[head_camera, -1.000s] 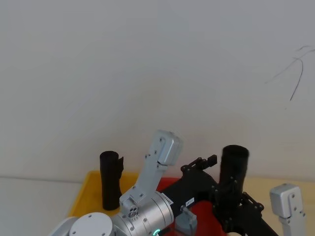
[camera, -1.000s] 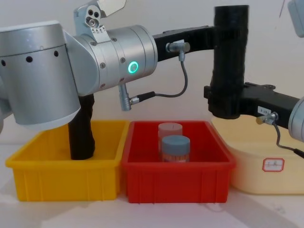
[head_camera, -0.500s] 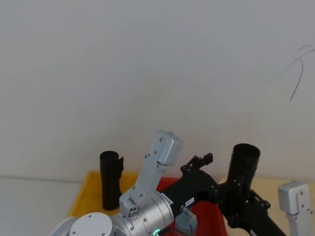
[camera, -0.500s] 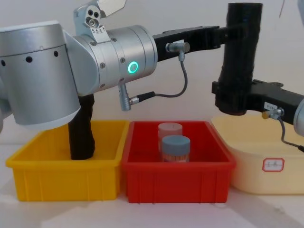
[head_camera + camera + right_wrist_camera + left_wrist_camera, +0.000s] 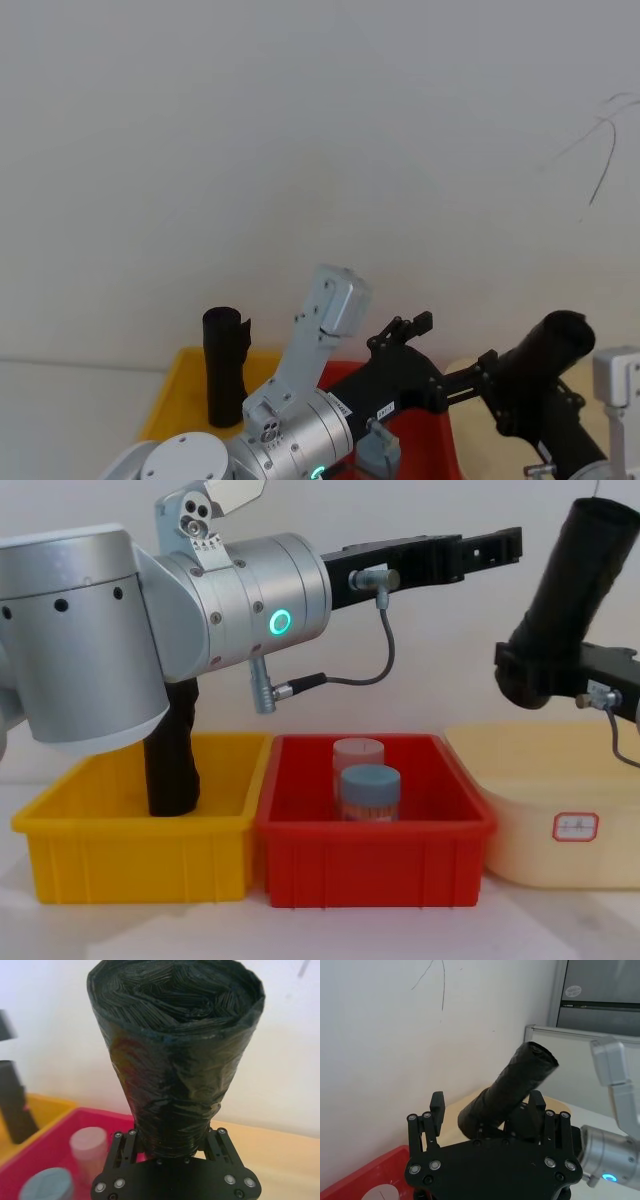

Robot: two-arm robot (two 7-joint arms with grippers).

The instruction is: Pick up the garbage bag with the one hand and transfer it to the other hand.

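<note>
The garbage bag (image 5: pixel 578 590), a tall black roll, leans with its top to the right above the cream tub. My right gripper (image 5: pixel 545 675) is shut on its lower end, seen close in the right wrist view with the bag (image 5: pixel 175 1060) rising from between the fingers of that gripper (image 5: pixel 172 1142). My left gripper (image 5: pixel 490 548) reaches out level from the silver arm with the green ring, open and holding nothing, a short way left of the bag. The left wrist view shows that gripper (image 5: pixel 487 1107) open, with the bag (image 5: pixel 512 1087) beyond it. The head view shows the bag (image 5: pixel 545 355) right of the left gripper (image 5: pixel 455 340).
A second black roll (image 5: pixel 172 755) stands upright in the yellow bin (image 5: pixel 130 865). The red bin (image 5: pixel 375 855) holds a pink-lidded jar (image 5: pixel 358 752) and a blue-lidded jar (image 5: pixel 370 785). A cream tub (image 5: pixel 540 820) sits at the right, below the held bag. A white wall is close behind.
The right gripper has carried the bag to the right, out from between the left gripper's fingers, and tilted it. The left gripper has let go and stayed in place.
</note>
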